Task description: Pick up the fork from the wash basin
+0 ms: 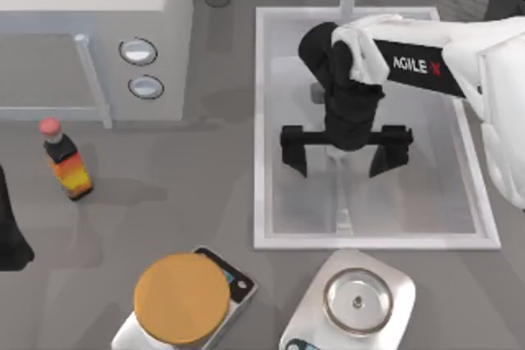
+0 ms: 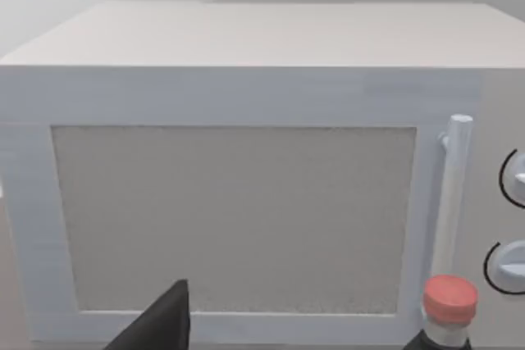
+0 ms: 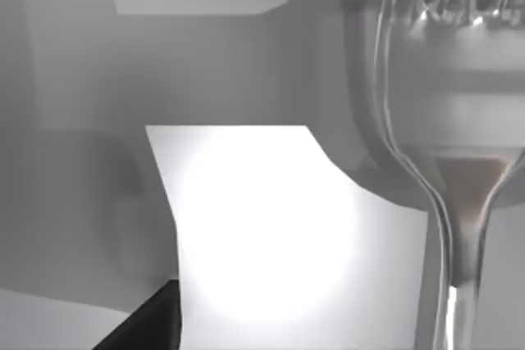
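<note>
Right pincer spread over gleaming silver fork

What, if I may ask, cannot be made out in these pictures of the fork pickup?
Fork: in the top view, the right gripper, fingers spread above the wash basin, covers its head end.
Fork's tine tips and handle end: cut off by the right wrist view's edges.
Left gripper, parked at the table's left: cut off by the top view's edge.
Bottle: body cut off by the left wrist view's edge.
</note>
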Motion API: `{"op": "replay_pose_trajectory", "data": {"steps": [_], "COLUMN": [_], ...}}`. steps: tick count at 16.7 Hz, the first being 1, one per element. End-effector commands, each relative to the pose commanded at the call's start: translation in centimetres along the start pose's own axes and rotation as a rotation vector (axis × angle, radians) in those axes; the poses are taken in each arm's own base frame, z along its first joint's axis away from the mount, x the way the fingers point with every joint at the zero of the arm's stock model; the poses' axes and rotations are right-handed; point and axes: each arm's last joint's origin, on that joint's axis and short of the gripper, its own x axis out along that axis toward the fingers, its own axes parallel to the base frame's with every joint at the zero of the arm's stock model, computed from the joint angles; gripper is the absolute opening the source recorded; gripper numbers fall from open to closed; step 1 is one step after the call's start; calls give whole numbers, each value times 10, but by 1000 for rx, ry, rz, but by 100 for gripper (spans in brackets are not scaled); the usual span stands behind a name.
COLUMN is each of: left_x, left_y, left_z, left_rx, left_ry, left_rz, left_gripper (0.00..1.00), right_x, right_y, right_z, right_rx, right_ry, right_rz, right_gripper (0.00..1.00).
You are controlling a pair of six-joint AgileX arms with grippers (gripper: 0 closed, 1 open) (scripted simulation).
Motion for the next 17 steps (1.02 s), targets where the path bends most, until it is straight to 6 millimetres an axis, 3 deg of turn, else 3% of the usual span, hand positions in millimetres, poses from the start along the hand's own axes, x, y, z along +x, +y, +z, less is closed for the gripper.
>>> {"op": "replay_pose_trajectory", "data": {"steps": [13,17], "left_x": [0,0], "left_y": [0,0], "left_z": [0,0], "left_rx": [0,0], "left_ry": [0,0], "left_rz": [0,0], "left_gripper": [100,100], "right_x": [0,0], "right_y": [0,0], "right_z": [0,0], "right_rx": [0,0], "right_ry": [0,0], "right_rz": [0,0], "right_gripper": [2,0]}}
